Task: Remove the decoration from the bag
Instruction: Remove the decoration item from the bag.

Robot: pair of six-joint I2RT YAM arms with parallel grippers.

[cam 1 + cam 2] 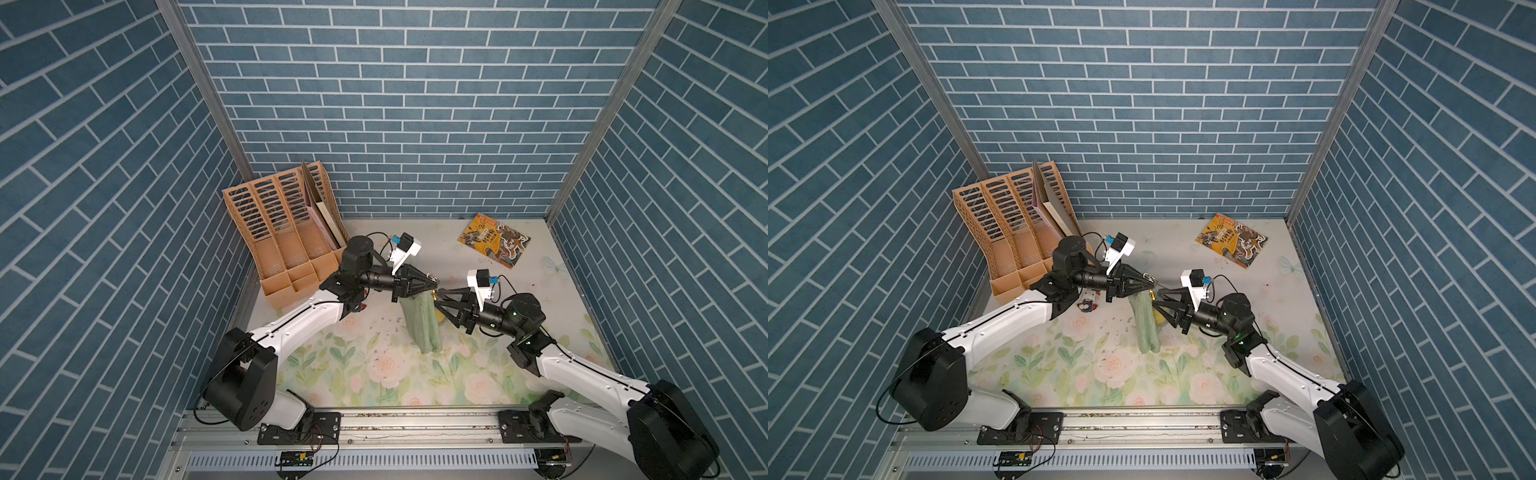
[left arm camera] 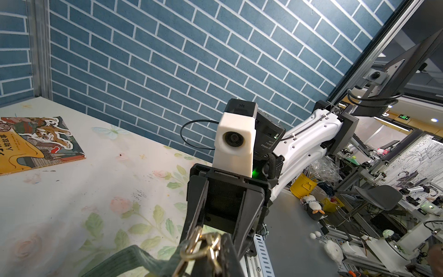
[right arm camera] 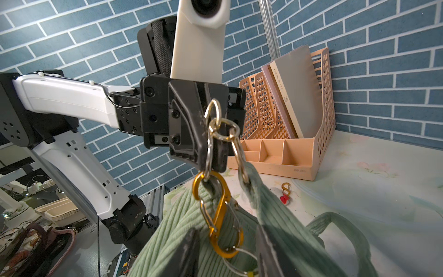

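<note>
**Clip framed by the right jaws, nothing gripped yet**

On the left gripper point(image 1: 433, 281) the jaws are pinched shut on a silver ring point(image 3: 208, 110) of the bag's hardware, and gold links point(image 3: 223, 138) run from it into the strap. The right gripper point(image 3: 227, 249) has its jaws part-way apart, one finger on either side of the orange snap clip point(image 3: 220, 213); neither finger seems to press on it.

The clip hangs from that same ring, with a wire loop and a yellow piece point(image 1: 439, 320) below that I cannot make out. I take the clip and what hangs from it as the decoration. The sage-green bag point(image 1: 422, 328) dangles from the left jaws, near the file rack point(image 1: 286, 249) on its open front side. I cannot tell whether its lower end touches the worktop point(image 1: 374, 374).

As I see it, the risks are these:

- If I close now, the fingers may catch ribbed fabric or strap instead of the clip, because both crowd it.
- A pull with the clip's gate shut would load the left jaws, and smooth metal could slip out and drop the bag.
- The clip hangs free, so a nudge could swing it out of the gap.

A red charm point(image 3: 284, 197) lies beside the rack's front.
</note>
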